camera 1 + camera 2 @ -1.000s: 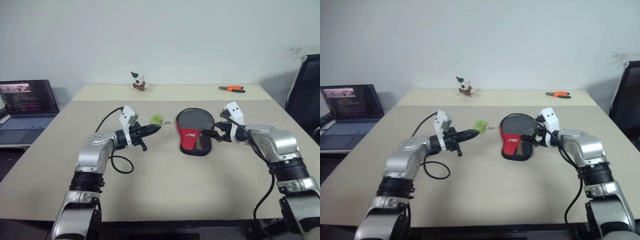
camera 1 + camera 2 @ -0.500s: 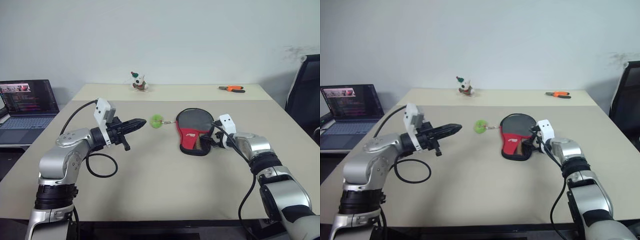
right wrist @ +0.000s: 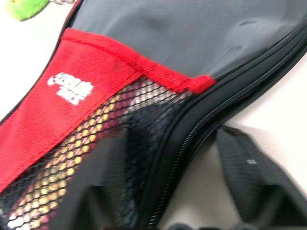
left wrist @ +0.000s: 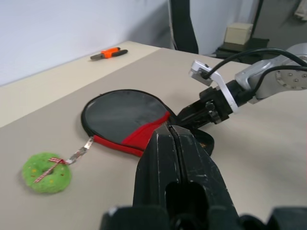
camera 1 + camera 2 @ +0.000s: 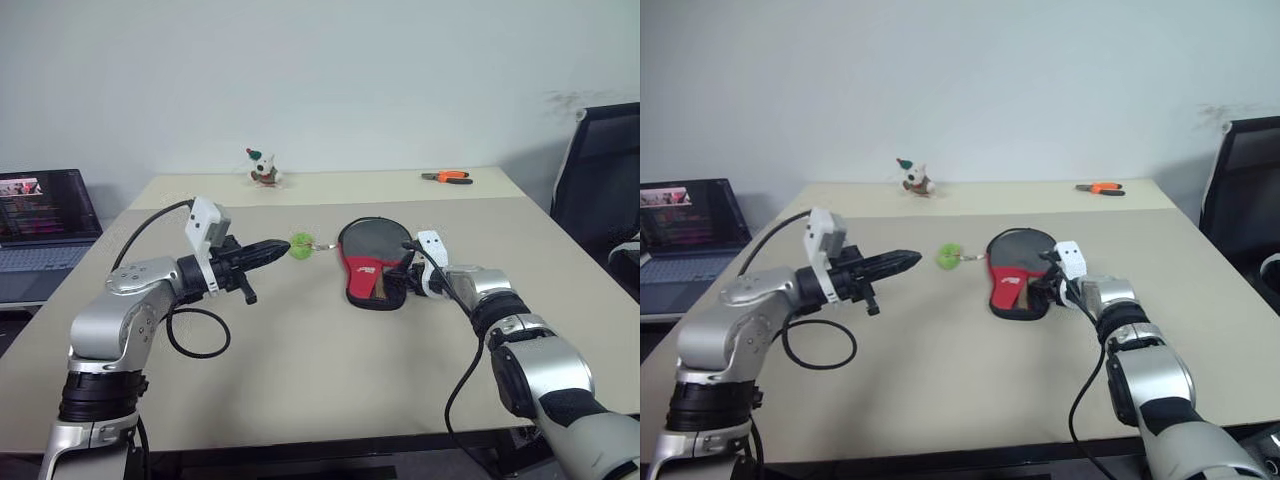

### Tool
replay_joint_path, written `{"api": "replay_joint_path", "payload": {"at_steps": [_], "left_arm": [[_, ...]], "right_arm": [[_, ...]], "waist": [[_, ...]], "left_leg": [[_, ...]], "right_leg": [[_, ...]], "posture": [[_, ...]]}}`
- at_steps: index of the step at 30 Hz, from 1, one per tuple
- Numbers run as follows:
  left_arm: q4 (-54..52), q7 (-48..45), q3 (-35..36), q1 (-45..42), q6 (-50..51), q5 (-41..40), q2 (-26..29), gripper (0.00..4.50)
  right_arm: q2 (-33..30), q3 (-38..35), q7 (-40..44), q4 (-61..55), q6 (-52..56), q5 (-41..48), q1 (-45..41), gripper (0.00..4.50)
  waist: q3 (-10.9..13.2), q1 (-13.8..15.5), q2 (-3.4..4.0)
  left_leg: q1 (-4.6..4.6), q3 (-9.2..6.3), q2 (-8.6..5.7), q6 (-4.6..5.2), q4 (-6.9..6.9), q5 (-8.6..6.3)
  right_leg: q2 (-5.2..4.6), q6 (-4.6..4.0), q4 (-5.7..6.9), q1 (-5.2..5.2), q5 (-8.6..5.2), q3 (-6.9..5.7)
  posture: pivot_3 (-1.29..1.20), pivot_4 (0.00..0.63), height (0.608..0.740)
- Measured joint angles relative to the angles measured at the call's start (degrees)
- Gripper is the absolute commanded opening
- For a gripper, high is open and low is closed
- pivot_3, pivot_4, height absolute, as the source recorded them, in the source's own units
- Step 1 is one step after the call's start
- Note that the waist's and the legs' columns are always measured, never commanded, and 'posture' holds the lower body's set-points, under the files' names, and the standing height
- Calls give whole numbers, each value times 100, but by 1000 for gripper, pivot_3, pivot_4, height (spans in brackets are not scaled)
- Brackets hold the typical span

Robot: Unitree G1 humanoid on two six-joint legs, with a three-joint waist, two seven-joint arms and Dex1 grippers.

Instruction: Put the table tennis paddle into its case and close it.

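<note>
Table: beige top, two boards joined, a seam running across near the far edge.

Case: black fabric pouch with red lower panel and white logo, lying flat slightly right of the table's centre, round end toward the far edge. Mesh pocket over the narrow near end. Its zip edge runs along the right side, as the right wrist view shows close up.

Green pom-pom: on the tabletop just left of the case's round end, joined to it by a short ribbon pull.

Table tennis paddle: not made out as a separate item; whether it lies inside the case cannot be told.

Left gripper: held above the table left of the pom-pom, pointing toward it, tips close but not touching. Fingers pressed together, nothing between them.

Right gripper: at the narrow near-right end of the case, one finger on the mesh, the other on the table beside the zip edge. Jaws part-way apart; whether they pinch the fabric cannot be told.

Surroundings:
- Small toy figure, far edge, left of centre.
- Orange-handled pliers, far right corner.
- Laptop, open, on a separate surface beyond the left edge.
- Black chair, beyond the right edge.

Nothing lies between either gripper and the case apart from the pom-pom.
</note>
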Motion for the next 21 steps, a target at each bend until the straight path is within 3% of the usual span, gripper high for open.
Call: {"api": "replay_joint_path", "payload": {"at_steps": [6, 10, 21], "left_arm": [[-362, -390, -19, 699, 45, -145, 315, 0], [-651, -799, -129, 1154, 103, -302, 558, 0], [-923, -1250, -137, 1398, 122, -573, 943, 0]], "right_arm": [[46, -293, 234, 112, 351, 49, -88, 48], [40, -438, 461, 110, 669, 67, -135, 48], [112, -521, 895, -293, 1708, 231, -146, 48]], "waist": [[0, -2, 0], [0, -7, 0], [0, -44, 0]], "left_leg": [[7, 10, 5, 2, 0, -1], [5, 13, 7, 3, -5, -2], [5, 21, 15, 6, -11, -4]], "right_leg": [[3, 0, 7, -1, 0, 9], [4, -1, 1, -3, -1, 11], [10, -2, -3, -9, -1, 17]], "posture": [[0, 150, 740], [0, 150, 740], [0, 150, 740]]}}
